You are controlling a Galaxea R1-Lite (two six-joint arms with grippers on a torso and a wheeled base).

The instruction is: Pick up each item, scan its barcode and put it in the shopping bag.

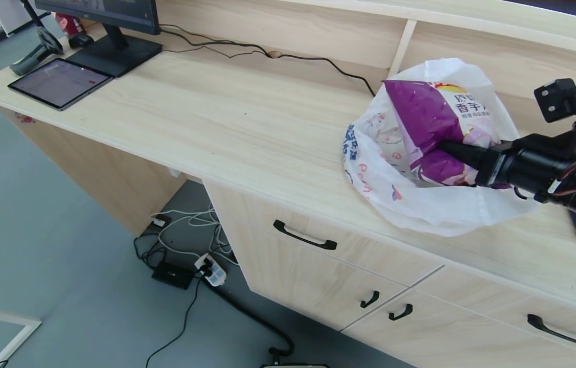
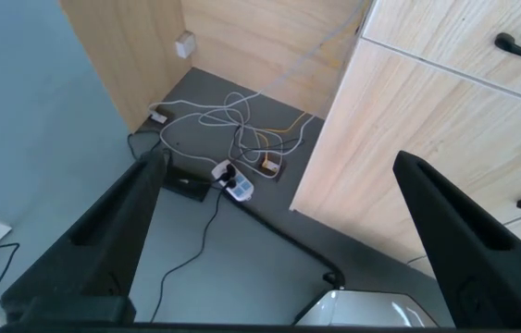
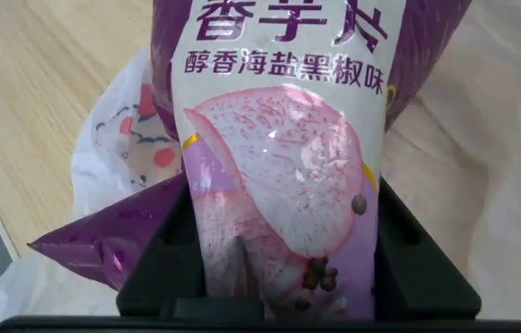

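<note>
One item, head view: purple snack packet (image 1: 423, 117) clamped in right tool (image 1: 451, 148), its lower end inside the shopping bag (image 1: 420, 209) beneath the tool, on the table (image 1: 216, 117).
Left wrist view: left tool (image 2: 279, 240) spread wide and empty, above floor cables (image 2: 232, 125).
Right wrist view: fingers (image 3: 158, 268) pinch the packet's middle.
Risk: if released this high, the packet may topple over the limp rim, and the fingers could snag the bag.

The long wooden counter (image 1: 247, 128) has a white shopping bag (image 1: 420, 204) sitting near its right end. Far away at the left end are a flat tablet (image 1: 60, 82), a black monitor (image 1: 104, 9) on its stand, and a barcode scanner (image 1: 37, 51). A black cable (image 1: 318, 60) runs along the back
</note>
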